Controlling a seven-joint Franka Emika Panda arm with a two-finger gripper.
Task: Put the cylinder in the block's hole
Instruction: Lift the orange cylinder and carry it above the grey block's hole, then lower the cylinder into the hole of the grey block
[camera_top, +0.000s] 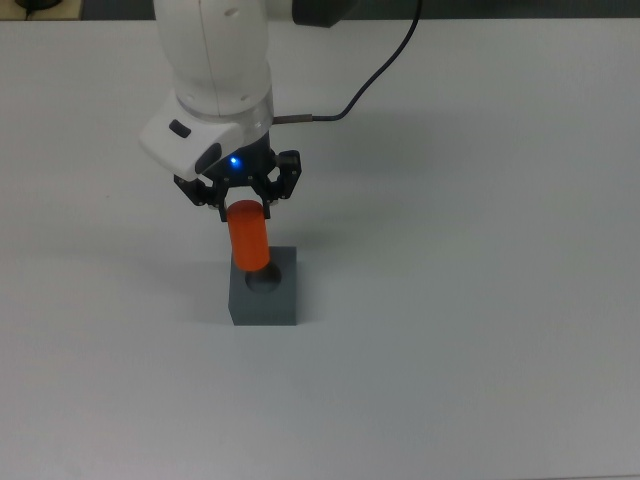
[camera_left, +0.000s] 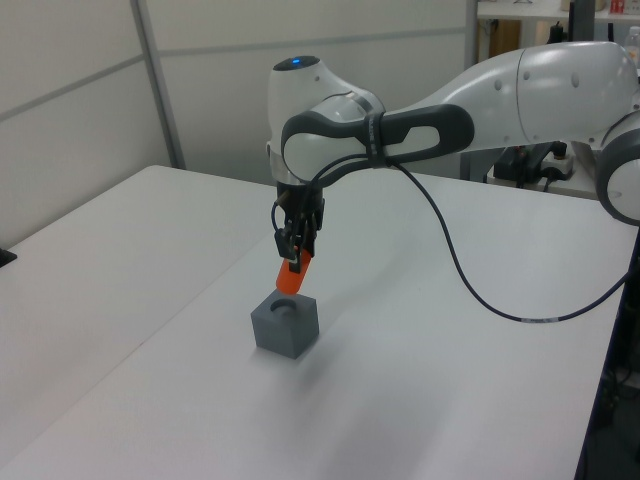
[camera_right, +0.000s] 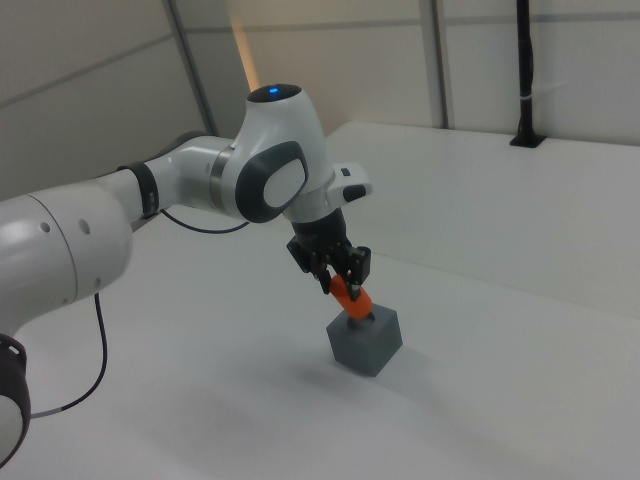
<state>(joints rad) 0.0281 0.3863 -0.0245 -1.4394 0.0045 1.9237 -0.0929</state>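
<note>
My gripper (camera_top: 243, 205) (camera_left: 294, 257) (camera_right: 338, 278) is shut on the orange cylinder (camera_top: 248, 238) (camera_left: 291, 277) (camera_right: 353, 298), gripping its upper end. The cylinder hangs tilted in the air, its lower end just above the dark grey block (camera_top: 264, 294) (camera_left: 286, 324) (camera_right: 366, 340) on the white table. In the top view the cylinder covers part of the round hole (camera_top: 267, 283) in the block's top face. The hole's rim (camera_left: 286, 307) also shows in the left view, right under the cylinder's tip.
The white table (camera_top: 480, 300) surrounds the block on all sides. A black cable (camera_top: 370, 80) runs from the arm across the table toward the top view's upper right. Wall panels stand behind the table in the left view.
</note>
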